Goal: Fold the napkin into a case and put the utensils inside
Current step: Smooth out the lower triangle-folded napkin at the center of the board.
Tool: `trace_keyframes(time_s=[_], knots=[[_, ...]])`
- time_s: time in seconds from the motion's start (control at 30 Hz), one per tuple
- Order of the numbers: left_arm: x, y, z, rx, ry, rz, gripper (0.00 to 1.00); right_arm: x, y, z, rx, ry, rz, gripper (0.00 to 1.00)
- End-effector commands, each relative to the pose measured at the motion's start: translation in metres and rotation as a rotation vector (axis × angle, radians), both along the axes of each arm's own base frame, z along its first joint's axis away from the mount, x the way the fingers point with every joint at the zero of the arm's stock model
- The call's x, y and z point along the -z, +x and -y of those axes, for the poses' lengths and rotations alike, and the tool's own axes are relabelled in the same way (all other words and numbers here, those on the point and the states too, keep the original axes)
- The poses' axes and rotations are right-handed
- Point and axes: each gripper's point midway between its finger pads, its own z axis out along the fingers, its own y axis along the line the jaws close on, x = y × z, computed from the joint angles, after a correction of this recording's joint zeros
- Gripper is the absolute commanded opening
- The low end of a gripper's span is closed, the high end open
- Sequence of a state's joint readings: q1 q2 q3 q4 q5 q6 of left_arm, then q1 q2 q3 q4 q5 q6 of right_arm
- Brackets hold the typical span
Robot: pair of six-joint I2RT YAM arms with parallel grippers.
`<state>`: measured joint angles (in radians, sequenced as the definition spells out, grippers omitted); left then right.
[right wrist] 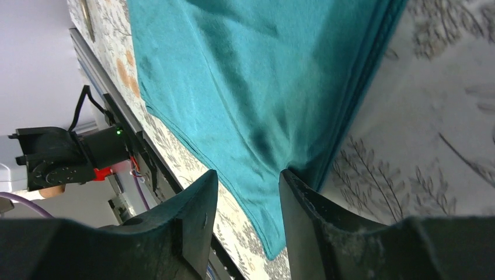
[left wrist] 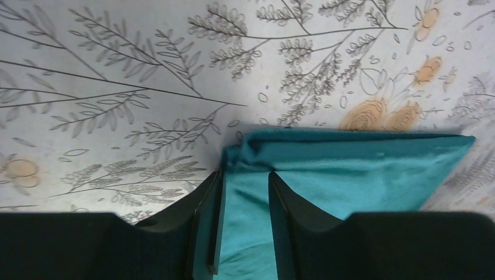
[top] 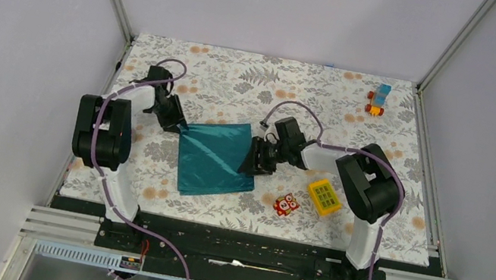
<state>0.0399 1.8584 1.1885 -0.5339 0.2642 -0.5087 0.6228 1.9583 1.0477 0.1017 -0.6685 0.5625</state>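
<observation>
Only wrist views show left gripper (left wrist: 244,227) and right gripper (right wrist: 246,216) pinching the napkin (left wrist: 362,169).

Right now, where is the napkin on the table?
In the top view the napkin lies just left of centre, between the left gripper and right gripper, with the red owl toy to its near right.

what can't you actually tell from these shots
Utensils: seen in no view.
Grip: napkin runs between the fingers of the left tool and the right tool, but neither wrist view shows whether they pinch it.
Napkin, left wrist view: partly cut off by the bottom edge and the tool's body.
Far toy, top view: too small to identify.
</observation>
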Motion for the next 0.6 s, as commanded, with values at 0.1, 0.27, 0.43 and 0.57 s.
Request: trace_keyframes(time_s=[0.1,0.27,0.43,0.57], knots=[[-0.041,0.009,-0.006,0.014,0.038,0.118,0.42,-0.026,-0.005,0.013,0.014,-0.03,0.081,0.51],[-0.075,0.008,0.024,0.066,-0.083,0.173,0.47,-0.051,-0.008,0.0,-0.026,0.0,0.096,0.53],[-0.062,0.011,0.039,0.065,-0.157,0.16,0.48,-0.04,-0.018,0.003,-0.017,-0.004,0.059,0.53],[-0.034,0.019,0.034,0.033,-0.131,0.121,0.48,-0.025,-0.028,0.008,-0.008,-0.001,0.028,0.51]])
